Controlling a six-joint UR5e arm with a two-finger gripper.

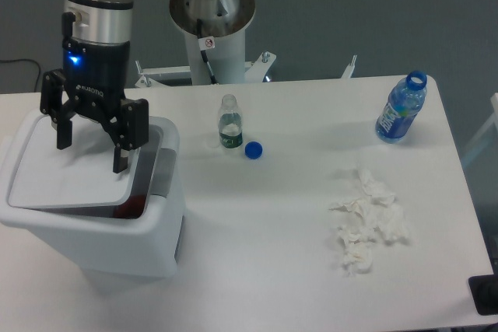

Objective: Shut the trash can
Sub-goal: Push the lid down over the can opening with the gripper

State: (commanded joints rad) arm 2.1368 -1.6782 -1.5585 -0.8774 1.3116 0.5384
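Observation:
The trash can (117,246) is a large white boxy bin at the table's front left. Its flat white lid (66,172) lies low and slightly tilted over the opening. A dark gap (144,180) stays open along the lid's right side, with something red showing inside. My gripper (89,153) hangs tilted over the lid with its black fingers (119,157) spread apart and nothing between them. The fingertips are at the lid's surface; I cannot tell whether they touch it. The grey latch tab shows.
A small clear uncapped bottle (228,124) stands mid-table with a blue cap (253,149) beside it. A blue water bottle (401,108) stands at the back right. Crumpled white tissues (366,223) lie at the right front. The robot's base (212,29) is behind the table.

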